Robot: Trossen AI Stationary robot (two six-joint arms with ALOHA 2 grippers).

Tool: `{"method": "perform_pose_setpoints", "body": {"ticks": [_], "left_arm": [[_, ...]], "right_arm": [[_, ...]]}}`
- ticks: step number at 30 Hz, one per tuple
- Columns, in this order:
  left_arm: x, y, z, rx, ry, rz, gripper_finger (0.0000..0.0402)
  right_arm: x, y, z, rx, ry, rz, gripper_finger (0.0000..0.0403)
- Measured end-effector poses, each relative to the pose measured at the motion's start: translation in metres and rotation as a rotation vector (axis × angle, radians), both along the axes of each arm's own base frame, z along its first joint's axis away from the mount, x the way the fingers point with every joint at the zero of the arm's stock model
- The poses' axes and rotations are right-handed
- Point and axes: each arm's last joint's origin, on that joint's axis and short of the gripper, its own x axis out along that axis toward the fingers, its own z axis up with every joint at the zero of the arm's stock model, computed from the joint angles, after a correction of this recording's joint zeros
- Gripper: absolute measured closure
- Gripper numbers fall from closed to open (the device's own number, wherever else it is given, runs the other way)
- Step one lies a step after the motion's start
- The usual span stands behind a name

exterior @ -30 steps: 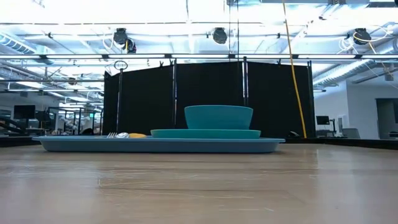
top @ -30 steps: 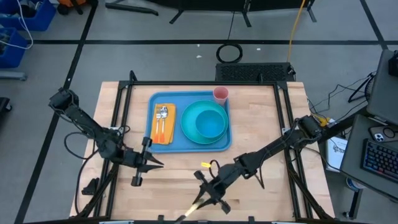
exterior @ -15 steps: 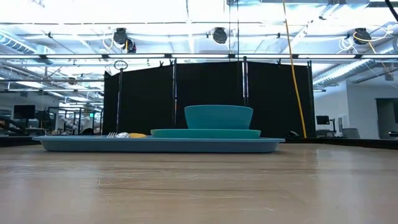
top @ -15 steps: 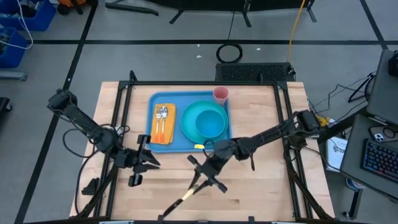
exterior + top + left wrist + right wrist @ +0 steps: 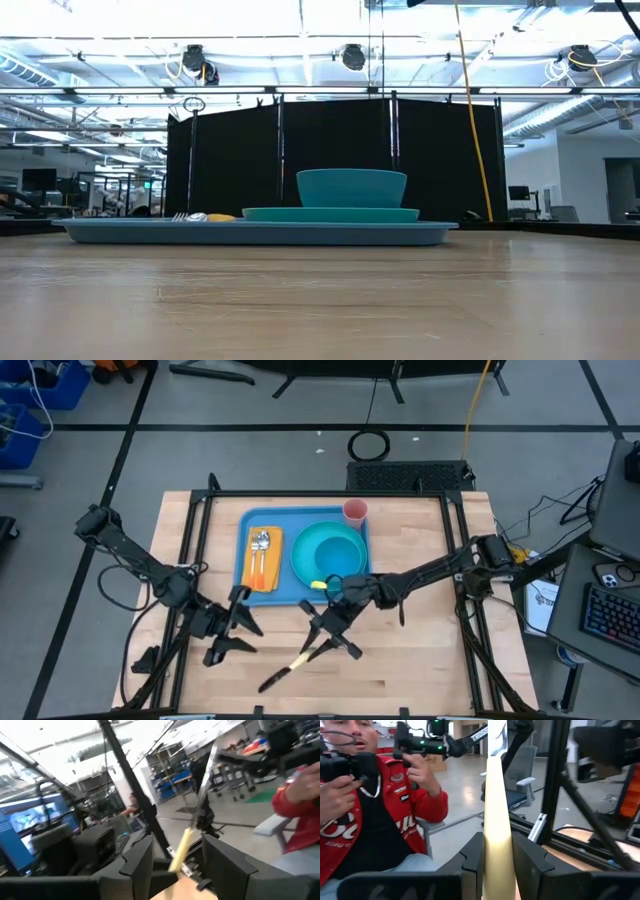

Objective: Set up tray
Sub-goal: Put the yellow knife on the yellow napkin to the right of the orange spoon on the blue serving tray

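Observation:
The light-blue tray (image 5: 305, 592) lies at the table's far middle. It carries an orange napkin (image 5: 262, 565) with a spoon and a fork, and a teal plate with a bowl (image 5: 328, 553). A pink cup (image 5: 354, 511) stands at its far right corner. My right gripper (image 5: 322, 640) is near the tray's near edge, shut on a knife (image 5: 290, 668) with a cream handle. The knife's blade points toward the near left. My left gripper (image 5: 245, 635) stands open to the left of the knife, holding nothing. In the left wrist view the knife (image 5: 192, 827) shows beyond the left gripper (image 5: 175, 870). My right gripper pinches the knife's cream handle (image 5: 497, 820) between its two fingers (image 5: 472, 855). The fingers point toward the table's near left and lie along the knife. The blade (image 5: 496, 740) sticks out past the fingertips. The knife is lifted clear of the table.
Bare wood lies on the table's near half and to the tray's right. A black frame (image 5: 200, 510) runs along the table's edges. A person in a red jacket (image 5: 385, 820) sits near the table. A keyboard (image 5: 610, 615) sits off to the right.
My right gripper has carried the knife from the near edge toward the tray and a little to the left, the blade still pointing near-left. My left gripper has opened and shifted slightly toward the near edge.

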Motion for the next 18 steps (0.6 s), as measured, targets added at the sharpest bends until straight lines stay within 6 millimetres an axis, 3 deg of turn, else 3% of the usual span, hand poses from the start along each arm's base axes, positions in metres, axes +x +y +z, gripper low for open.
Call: {"method": "perform_pose_setpoints", "body": {"ticks": [18], "left_arm": [[0.001,0.002,0.003,-0.036,-0.014,0.042,0.0227]], "right_arm": [[0.01,-0.044,0.0,0.074,0.071,-0.111,0.0339]]}}
